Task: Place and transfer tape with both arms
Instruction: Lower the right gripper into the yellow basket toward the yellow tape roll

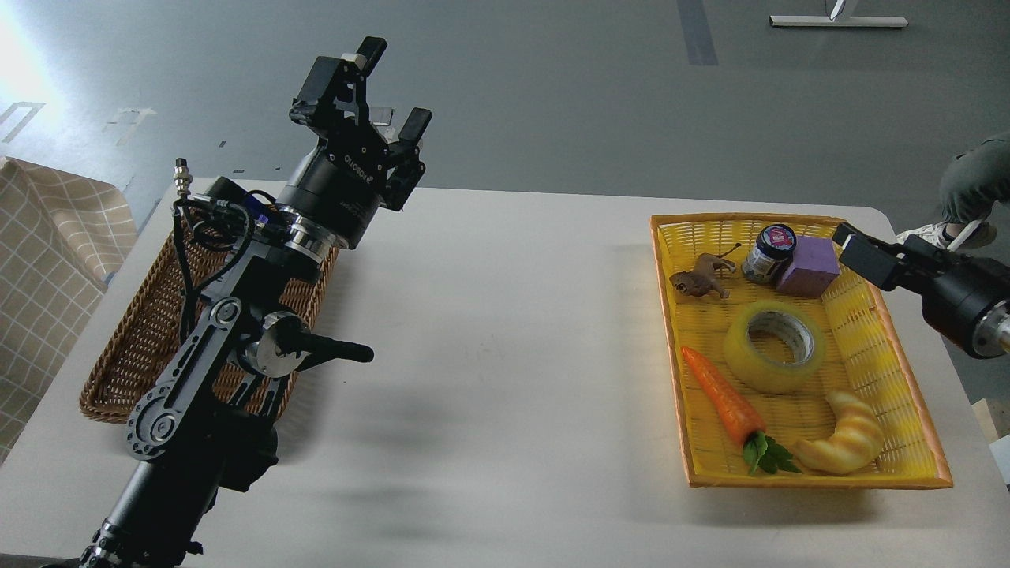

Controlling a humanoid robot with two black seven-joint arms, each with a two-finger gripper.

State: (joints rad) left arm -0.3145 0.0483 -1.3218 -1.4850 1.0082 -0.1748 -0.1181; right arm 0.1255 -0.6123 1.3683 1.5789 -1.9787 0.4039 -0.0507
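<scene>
The tape [748,359], a translucent yellow roll with a grey-white core, lies flat in the middle of the yellow basket [864,359] on the right of the table. My right gripper [858,254] comes in from the right edge and hovers low over the basket's far right rim, beside the purple block [813,265] and up-right of the tape. It looks like one dark block, so its fingers cannot be told apart. My left gripper [392,91] is open and empty, raised above the far left of the table, far from the tape.
The yellow basket also holds a toy carrot [722,398], a croissant [846,435], a dark jar [768,254] and a brown toy animal [701,281]. A brown wicker basket [130,347] sits under my left arm. A person's leg [974,181] shows at the right.
</scene>
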